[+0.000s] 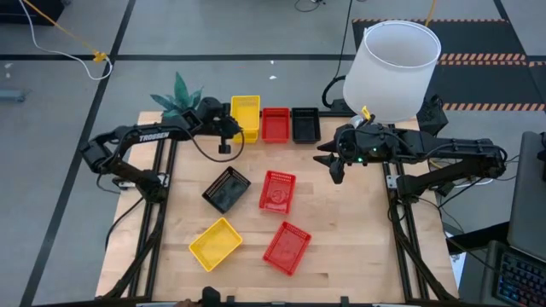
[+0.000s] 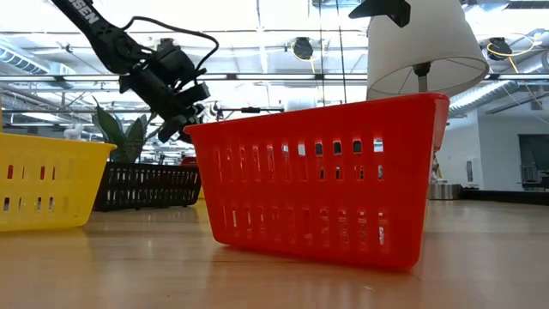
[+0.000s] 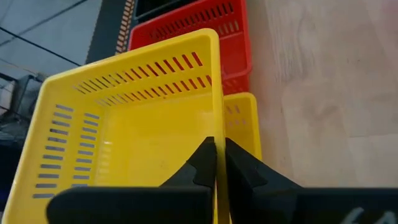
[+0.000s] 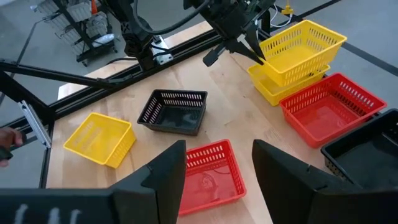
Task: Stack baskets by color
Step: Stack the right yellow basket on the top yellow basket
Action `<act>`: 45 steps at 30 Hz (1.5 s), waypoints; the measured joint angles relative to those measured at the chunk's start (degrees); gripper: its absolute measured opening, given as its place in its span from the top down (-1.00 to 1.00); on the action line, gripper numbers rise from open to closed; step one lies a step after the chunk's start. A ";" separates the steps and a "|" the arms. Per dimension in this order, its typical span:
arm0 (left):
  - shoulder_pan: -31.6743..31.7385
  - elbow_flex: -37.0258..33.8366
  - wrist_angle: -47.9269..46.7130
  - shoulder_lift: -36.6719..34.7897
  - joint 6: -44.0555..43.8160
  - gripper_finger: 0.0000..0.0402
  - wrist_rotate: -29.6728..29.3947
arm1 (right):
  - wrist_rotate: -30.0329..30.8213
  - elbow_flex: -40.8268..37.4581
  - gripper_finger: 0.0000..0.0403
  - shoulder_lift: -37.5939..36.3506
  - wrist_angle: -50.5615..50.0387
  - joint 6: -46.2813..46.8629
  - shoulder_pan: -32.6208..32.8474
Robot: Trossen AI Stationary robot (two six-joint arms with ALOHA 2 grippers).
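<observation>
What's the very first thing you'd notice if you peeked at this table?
Bright baskets everywhere! The left gripper pinches the rim of a yellow basket, holding it tilted just above another yellow basket at the table's far edge, next to a red basket and a black basket. A big white lampshade towers over the right arm, whose right gripper hangs open.

A raised yellow basket (image 1: 246, 112) is hanging over another yellow one at the table's far edge, beside red (image 1: 275, 124) and black (image 1: 305, 124); four baskets are lying scattered mid-table.
</observation>
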 joint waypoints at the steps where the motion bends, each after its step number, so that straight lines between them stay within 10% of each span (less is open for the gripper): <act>1: 0.00 0.00 -0.43 -0.02 -0.17 0.94 -0.09 | 0.00 -0.02 0.10 0.00 0.00 -0.06 0.00; 28: -1.90 0.04 -3.08 0.35 0.72 0.94 -3.59 | 3.08 -0.04 0.10 0.98 1.27 -3.50 -0.22; 45: -1.79 0.04 -3.67 0.35 -2.83 0.42 -4.08 | 3.07 -0.04 0.10 0.98 2.21 -3.22 -1.38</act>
